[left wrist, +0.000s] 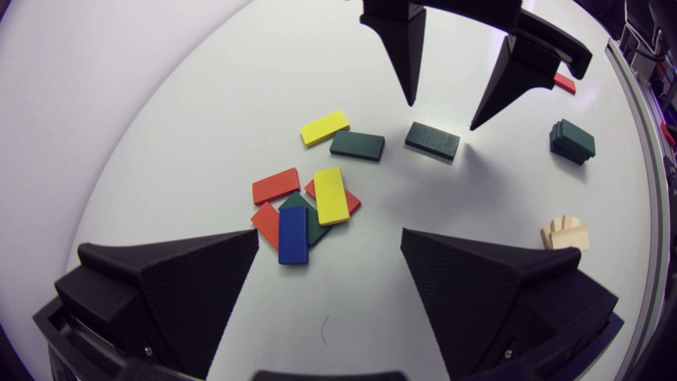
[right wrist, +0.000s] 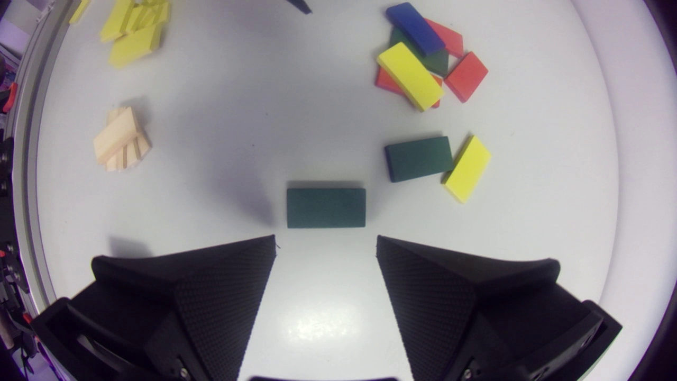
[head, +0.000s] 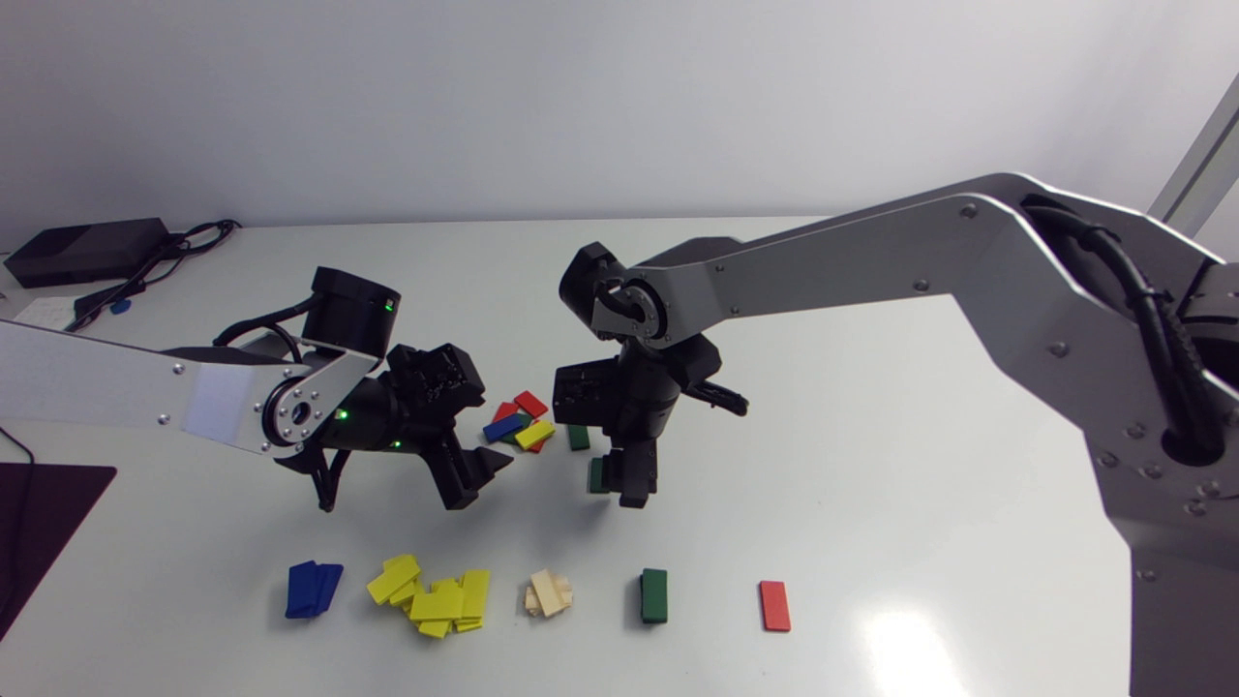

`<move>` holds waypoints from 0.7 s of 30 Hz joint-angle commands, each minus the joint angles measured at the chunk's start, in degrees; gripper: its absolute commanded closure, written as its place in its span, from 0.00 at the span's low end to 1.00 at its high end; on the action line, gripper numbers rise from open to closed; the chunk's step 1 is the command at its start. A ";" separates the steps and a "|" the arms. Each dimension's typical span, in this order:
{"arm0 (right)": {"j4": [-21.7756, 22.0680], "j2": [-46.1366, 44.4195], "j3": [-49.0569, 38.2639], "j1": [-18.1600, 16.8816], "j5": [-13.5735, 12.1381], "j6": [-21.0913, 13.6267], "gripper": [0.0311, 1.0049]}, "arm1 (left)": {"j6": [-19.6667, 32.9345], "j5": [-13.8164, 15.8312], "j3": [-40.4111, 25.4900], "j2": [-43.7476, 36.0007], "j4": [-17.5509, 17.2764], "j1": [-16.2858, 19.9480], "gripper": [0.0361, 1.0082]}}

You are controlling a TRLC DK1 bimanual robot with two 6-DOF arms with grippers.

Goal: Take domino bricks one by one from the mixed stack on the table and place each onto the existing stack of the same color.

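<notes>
The mixed pile [head: 520, 423] of red, blue, yellow and green bricks lies mid-table, just ahead of my open, empty left gripper [head: 481, 481] [left wrist: 328, 243]. A single green brick [right wrist: 326, 207] [left wrist: 432, 140] lies flat on the table right ahead of the tips of my right gripper [right wrist: 326, 243] [head: 627, 494], which hangs open above it with nothing between its fingers. Beside the pile lie another green brick [right wrist: 419, 158] and a yellow brick [right wrist: 466, 168], touching each other. The green stack [head: 653, 594] stands near the front edge.
Along the front edge stand the blue stack [head: 313, 589], a sprawling yellow stack [head: 436, 595], a wooden stack [head: 549, 592] and a red brick [head: 774, 605]. A black box with cables [head: 87, 250] sits at the back left corner, and a dark mat [head: 44, 513] lies at the left edge.
</notes>
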 commanded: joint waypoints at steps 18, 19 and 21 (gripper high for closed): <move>-1.92 6.26 5.83 1.93 -0.58 2.67 0.09 | 0.79 0.40 -1.38 -1.13 -0.25 0.54 0.05; -2.19 6.43 5.92 1.93 -0.67 2.67 0.10 | 0.79 0.40 -1.38 -1.13 -0.25 0.54 0.05; -2.36 6.61 5.92 1.84 -1.02 2.85 0.10 | 0.79 0.40 -1.29 -1.13 -0.25 0.54 0.05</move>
